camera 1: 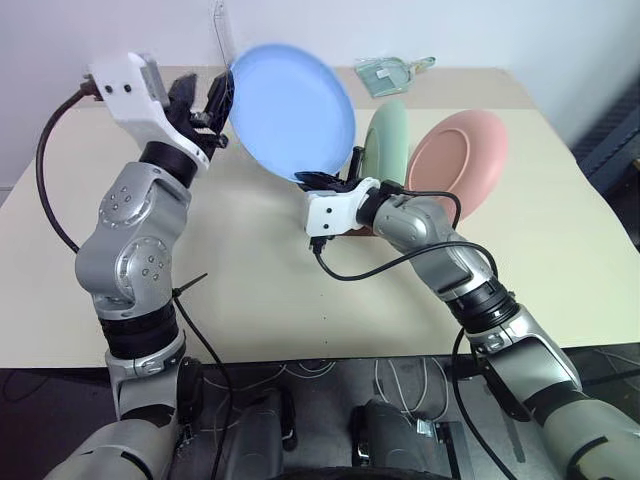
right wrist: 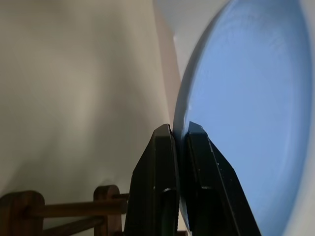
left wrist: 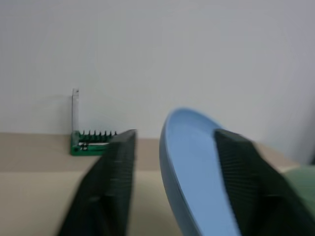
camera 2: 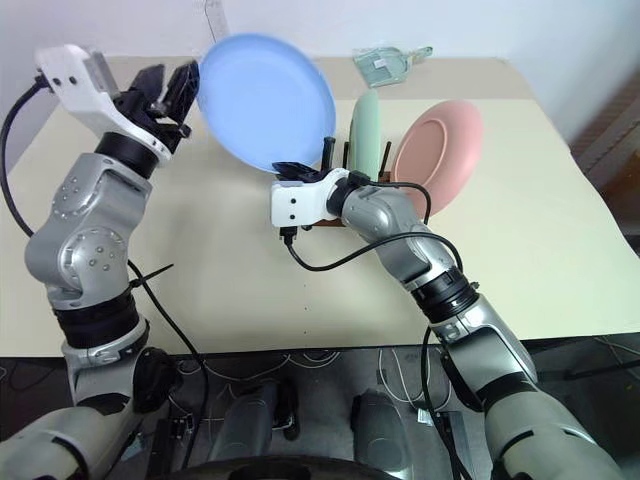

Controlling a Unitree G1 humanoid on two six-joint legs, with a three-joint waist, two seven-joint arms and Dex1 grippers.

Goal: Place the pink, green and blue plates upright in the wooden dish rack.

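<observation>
The blue plate hangs tilted in the air above the table, its face toward me. My right gripper is shut on its lower rim, and in the right wrist view both fingers pinch that edge. My left gripper stands open just left of the plate's rim. The green plate and the pink plate stand upright side by side in the wooden dish rack, just behind my right gripper. The rack's pegs rise beside the green plate.
A green bit case with a clear lid lies at the table's far edge. The beige table reaches a white wall at the back. Black cables hang from both wrists.
</observation>
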